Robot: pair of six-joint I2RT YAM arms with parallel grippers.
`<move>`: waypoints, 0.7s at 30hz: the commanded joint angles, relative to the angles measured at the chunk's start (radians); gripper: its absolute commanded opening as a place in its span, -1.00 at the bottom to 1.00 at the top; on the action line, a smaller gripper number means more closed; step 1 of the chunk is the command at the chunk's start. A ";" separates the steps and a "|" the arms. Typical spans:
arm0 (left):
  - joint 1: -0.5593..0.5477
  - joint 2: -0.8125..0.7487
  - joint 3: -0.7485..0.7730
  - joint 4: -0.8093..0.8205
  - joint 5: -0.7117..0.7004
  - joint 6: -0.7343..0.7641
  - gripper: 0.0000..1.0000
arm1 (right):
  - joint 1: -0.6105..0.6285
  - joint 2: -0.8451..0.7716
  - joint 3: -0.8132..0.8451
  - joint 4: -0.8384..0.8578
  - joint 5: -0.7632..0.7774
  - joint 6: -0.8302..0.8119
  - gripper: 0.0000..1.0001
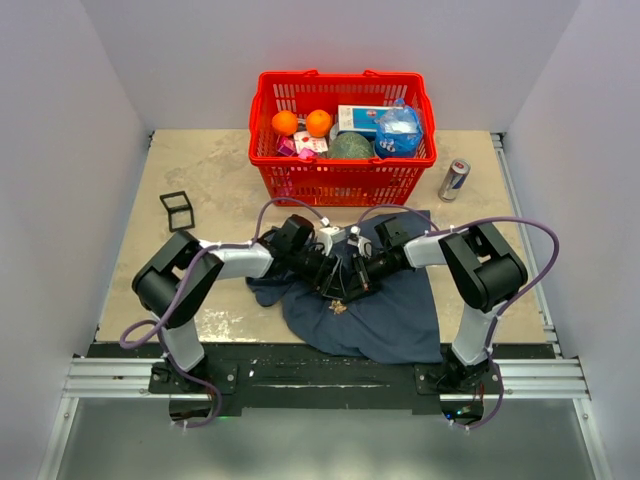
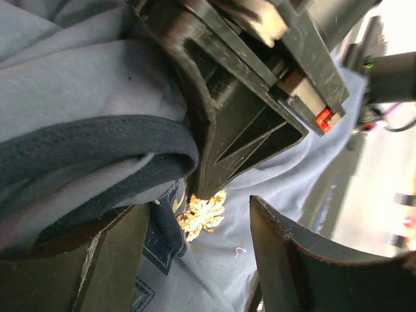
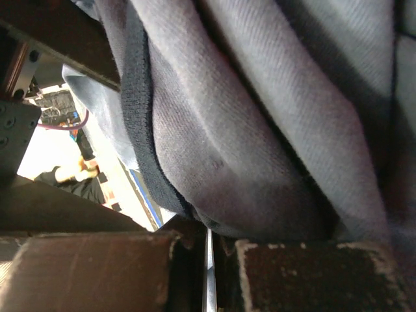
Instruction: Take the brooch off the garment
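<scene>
My left gripper [image 2: 197,229] has its jaws spread. The gold brooch [image 2: 202,215] lies between them, lower centre of the wrist view, on the blue garment [image 2: 78,84]. My right gripper [image 3: 208,246] is pressed together, pinching a garment fold.

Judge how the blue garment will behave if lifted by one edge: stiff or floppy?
Probably floppy: the garment lies in crumpled folds and bunches up at the right gripper. Likely light, since the knit looks thin. The brooch would probably ride along.
</scene>
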 commanded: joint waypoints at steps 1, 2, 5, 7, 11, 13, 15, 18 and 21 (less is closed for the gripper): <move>-0.021 -0.046 -0.006 -0.156 -0.221 0.157 0.38 | -0.001 0.032 0.003 -0.009 0.213 -0.052 -1.00; -0.019 -0.052 -0.012 -0.162 -0.238 0.168 0.39 | -0.001 0.029 0.002 -0.013 0.214 -0.058 -1.00; -0.012 -0.097 -0.030 -0.188 -0.265 0.206 0.43 | -0.017 -0.003 0.003 -0.026 0.204 -0.073 -1.00; 0.018 -0.150 -0.035 -0.171 -0.141 0.203 0.46 | -0.029 -0.064 0.008 -0.024 0.149 -0.076 -1.00; 0.048 -0.268 -0.053 -0.105 0.042 0.229 0.61 | -0.030 -0.175 0.009 -0.070 0.066 -0.141 -1.00; 0.051 -0.307 -0.063 -0.093 0.108 0.249 0.64 | -0.029 -0.234 0.009 -0.086 0.017 -0.171 -1.00; 0.067 -0.313 -0.060 -0.052 0.131 0.239 0.65 | -0.029 -0.279 0.008 -0.058 -0.017 -0.185 -1.00; 0.107 -0.315 -0.087 0.031 0.191 0.196 0.67 | -0.029 -0.337 0.009 0.020 -0.049 -0.142 -1.00; 0.146 -0.309 -0.115 0.079 0.263 0.168 0.71 | -0.030 -0.339 0.022 0.025 -0.045 -0.136 -1.00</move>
